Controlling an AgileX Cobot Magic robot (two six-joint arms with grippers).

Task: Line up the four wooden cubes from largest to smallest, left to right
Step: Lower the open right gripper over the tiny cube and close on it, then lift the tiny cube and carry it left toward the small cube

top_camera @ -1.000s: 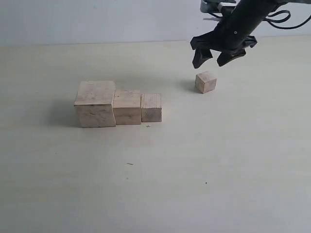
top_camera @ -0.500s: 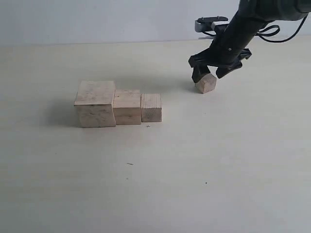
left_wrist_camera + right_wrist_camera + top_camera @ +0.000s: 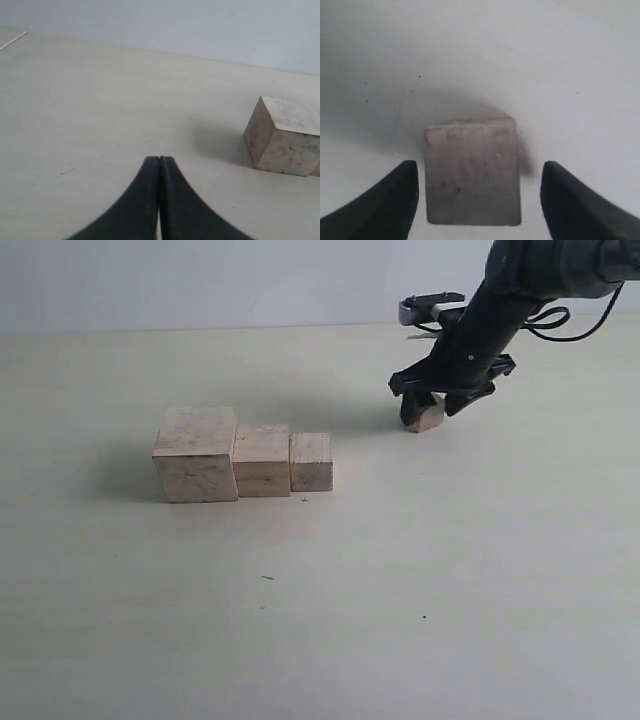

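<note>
The smallest cube [image 3: 430,418] sits alone on the bench [image 3: 400,590], well apart from the other three and at about 2 o'clock from them in the exterior view. Those three form a touching row running from 9 towards 3 o'clock: the largest cube [image 3: 196,453], the second cube [image 3: 262,459] and the third cube [image 3: 311,461], their front faces roughly flush.

The bench is pale cream and matt, with a few dark specks. A plain blue-grey wall [image 3: 200,280] closes it off at 12 o'clock.

The black right arm [image 3: 500,310] slants down from the 1 o'clock corner, cables looping behind it. The right pincer [image 3: 435,412] is low over the smallest cube, a finger on either side.

Only the right wrist view shows the fit: the right pincer [image 3: 479,167] is open but closing, with a narrow strip of bench between each finger and the smallest cube [image 3: 472,172].

Only the left wrist view shows the left pincer [image 3: 159,160]. It is clenched tip to tip on nothing, above bare bench, with the largest cube [image 3: 285,140] off to one side.
</note>
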